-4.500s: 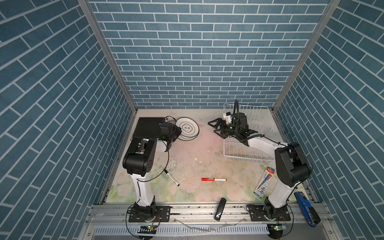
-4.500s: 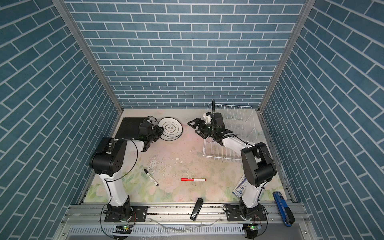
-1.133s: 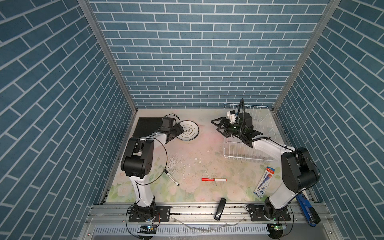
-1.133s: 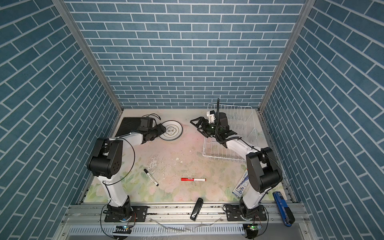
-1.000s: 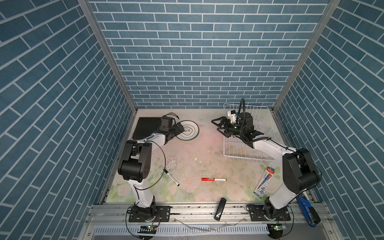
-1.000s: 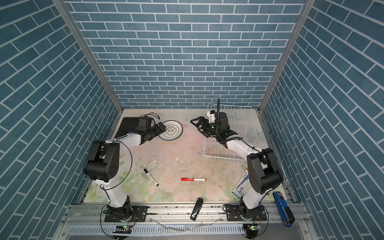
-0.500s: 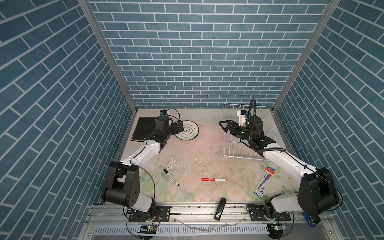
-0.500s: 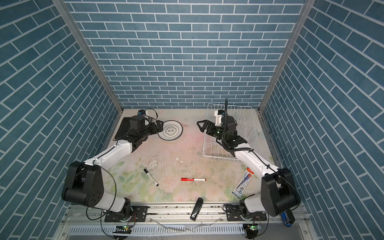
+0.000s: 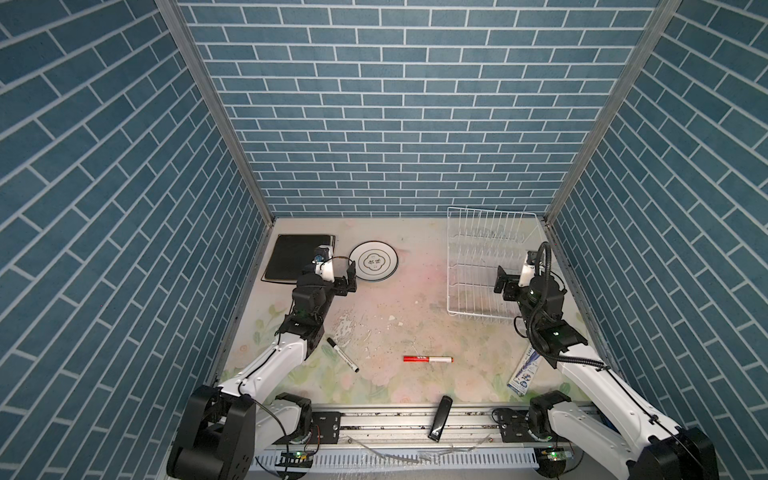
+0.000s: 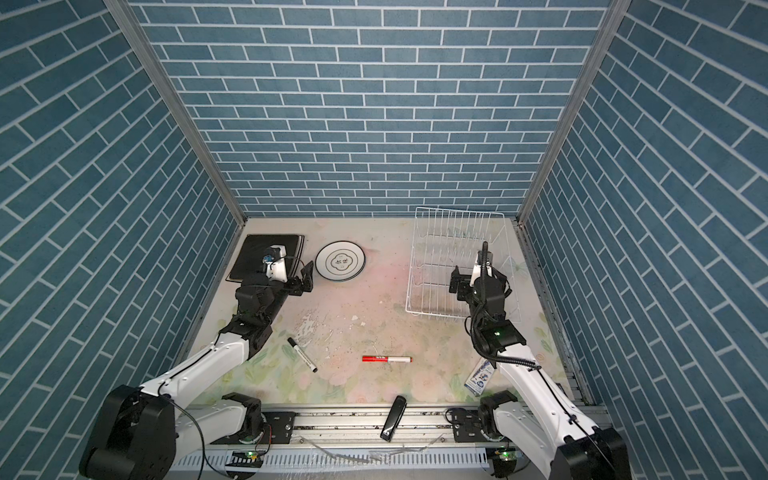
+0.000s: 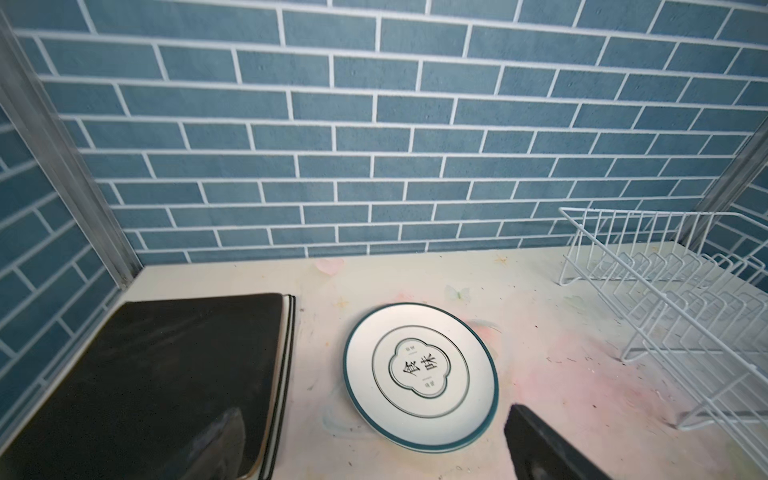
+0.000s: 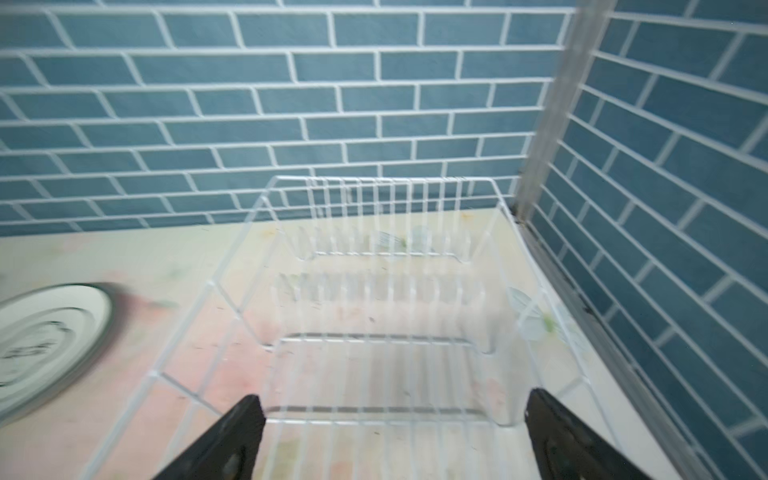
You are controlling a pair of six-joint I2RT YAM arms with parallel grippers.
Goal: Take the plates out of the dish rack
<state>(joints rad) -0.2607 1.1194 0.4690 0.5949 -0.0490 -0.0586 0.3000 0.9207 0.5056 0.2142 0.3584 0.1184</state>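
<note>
Dish rack (image 9: 484, 266): far right corner of the counter (image 9: 399, 316), barred back toward the far edge.
Square plates (image 9: 291, 255): stacked flat in the far left corner, black one on top.
Round plate (image 9: 373, 262): flat, just beside the stack.
Left tool (image 9: 348, 282): released, jaws wide, near the round plate's near edge.
Right tool (image 9: 505, 283): released, jaws wide, above the rack's near right part.

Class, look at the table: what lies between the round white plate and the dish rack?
Nothing lies between the round white plate and the dish rack; both top views show only bare, stained tabletop there.
</note>
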